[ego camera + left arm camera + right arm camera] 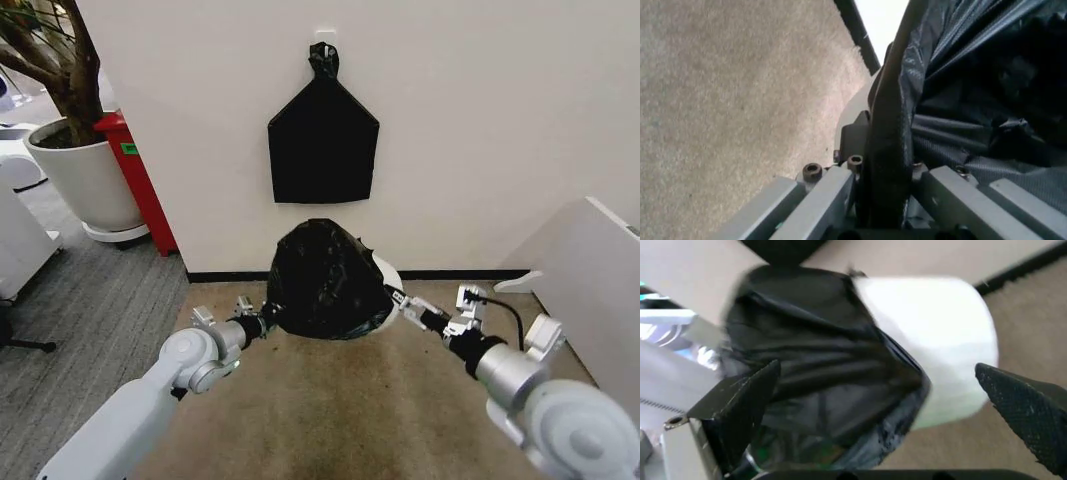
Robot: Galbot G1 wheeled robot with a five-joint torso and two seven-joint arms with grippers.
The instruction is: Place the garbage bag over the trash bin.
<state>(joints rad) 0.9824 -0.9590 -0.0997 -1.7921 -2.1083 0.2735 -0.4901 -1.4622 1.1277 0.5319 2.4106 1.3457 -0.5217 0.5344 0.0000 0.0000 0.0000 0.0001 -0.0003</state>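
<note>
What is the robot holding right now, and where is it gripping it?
The left gripper pinches the trash bin's rim, with the garbage bag draped over it. The right gripper is open beside the bin, holding nothing.

Glossy silver-grey arms with rounded joints, black wrist collars, a looping black cable on the right.

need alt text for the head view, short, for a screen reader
A crinkly glossy black plastic garbage bag covers most of a small round cream-white plastic trash bin, with the left gripper and right gripper at its sides. Behind, a flat black bundle hangs on the wall.
</note>
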